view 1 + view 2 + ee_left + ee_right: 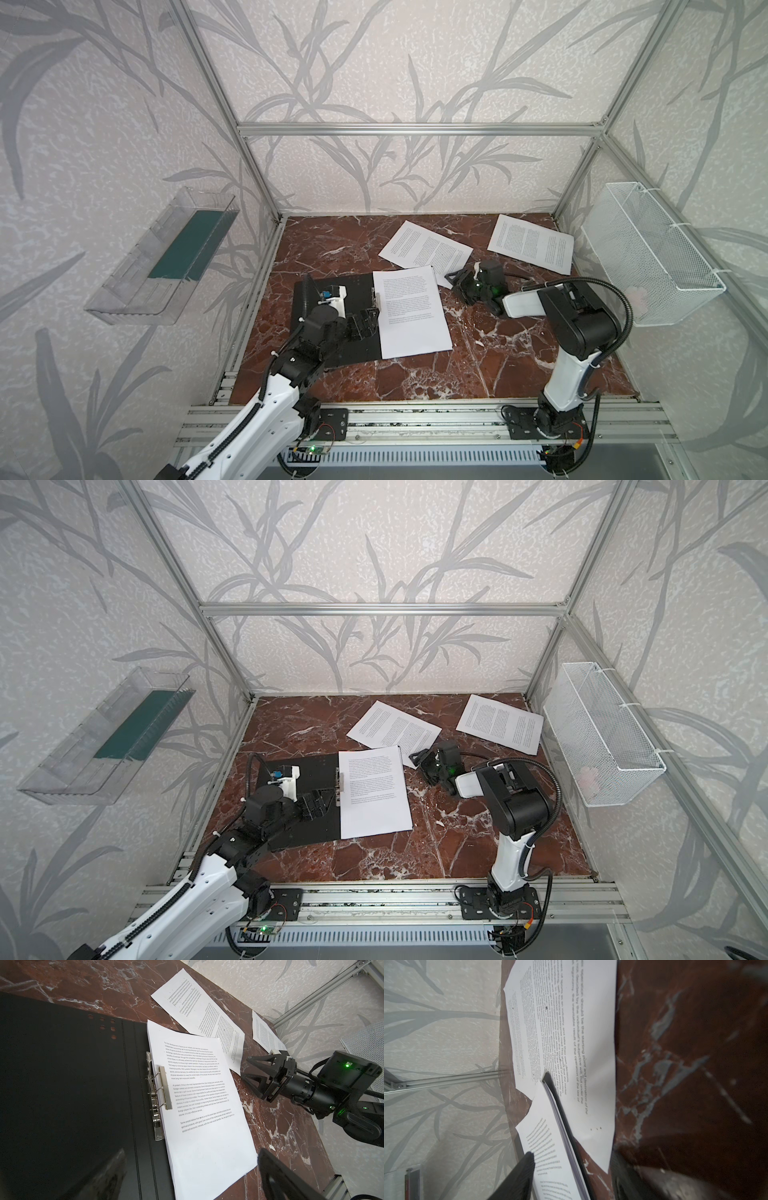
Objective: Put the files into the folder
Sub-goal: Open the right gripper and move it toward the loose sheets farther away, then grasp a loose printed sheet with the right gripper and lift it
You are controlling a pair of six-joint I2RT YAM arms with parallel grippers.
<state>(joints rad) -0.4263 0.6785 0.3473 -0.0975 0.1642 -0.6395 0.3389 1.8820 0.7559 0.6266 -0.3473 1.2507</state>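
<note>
**Desk:** Where do things stand?

**Me:** One stack (411,316) lies in the open folder (62,1084), with the clip bar (165,1087) over its edge. Two loose files sit behind on the tabletop (415,382): a near sheet (424,249) and a far sheet (532,245). My right end effector (247,1067) is low at the near sheet's corner, jaws apart and empty. The left end effector (372,320) gapes wide above the folder, holding nothing.

**Desk:** Risk?

**Me:** The paper lies flat on marble — I'd guess the fingers skid, crumple the corner, or knock the filed stack askew

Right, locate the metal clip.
The metal clip sits left of centre in both top views, on the open folder, at the left edge of the paper stack.
</note>
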